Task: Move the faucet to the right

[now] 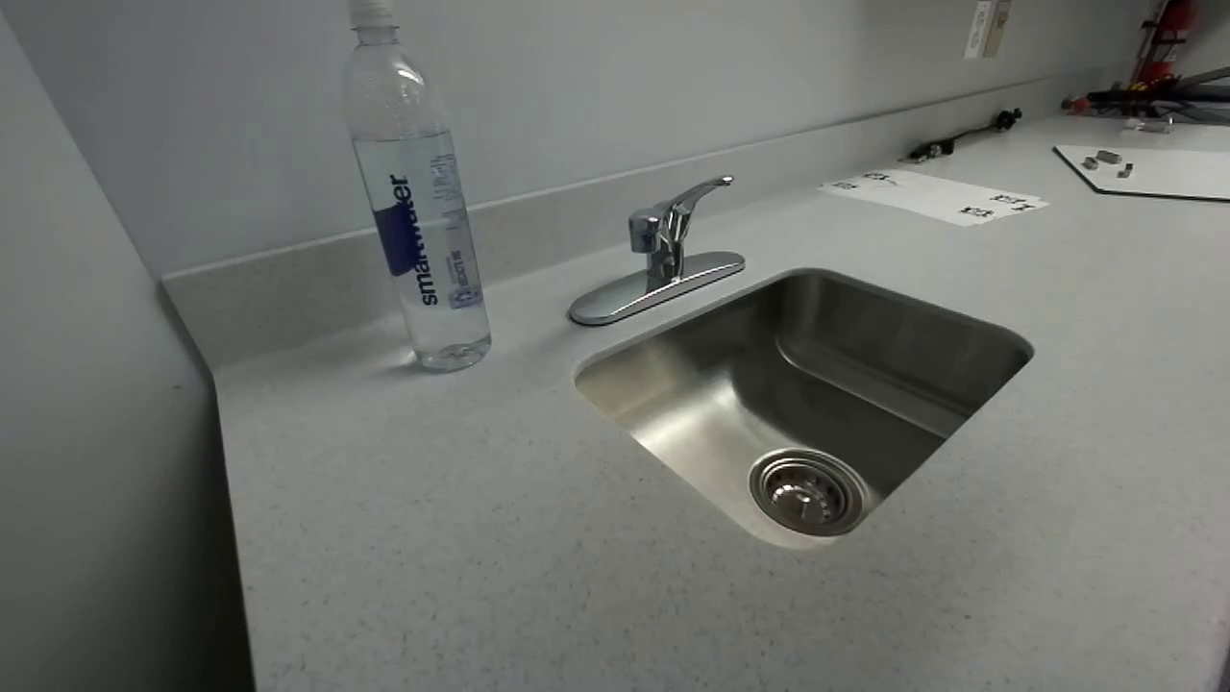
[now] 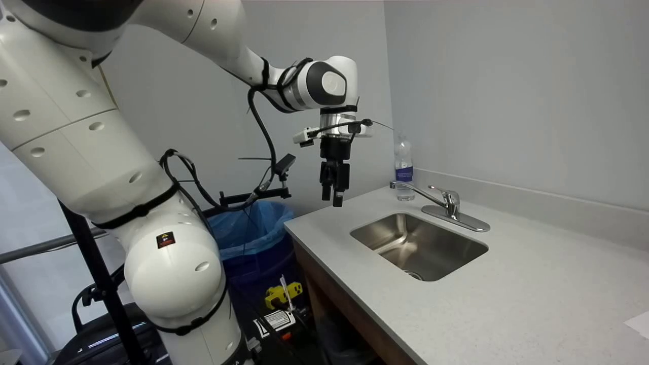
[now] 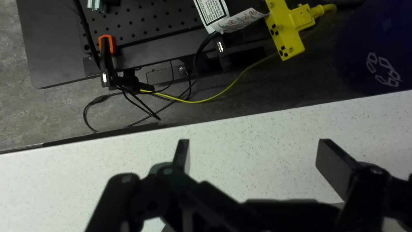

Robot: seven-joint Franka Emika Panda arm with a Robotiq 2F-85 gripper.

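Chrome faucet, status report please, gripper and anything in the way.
Robotiq gripper open, holding nothing, above the counter. Chrome faucet untouched, beside the steel sink. Smartwater bottle upright nearby, possibly a snag.

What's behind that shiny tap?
In an exterior view, the backsplash and a smartwater bottle show behind the chrome faucet; the spout hides part of the bottle, the handle part of the backsplash.

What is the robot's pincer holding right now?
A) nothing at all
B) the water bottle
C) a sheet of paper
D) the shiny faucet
A: the wrist view shows the pincer open, with only countertop between its fingertips; the bottle and faucet both stand on that countertop.
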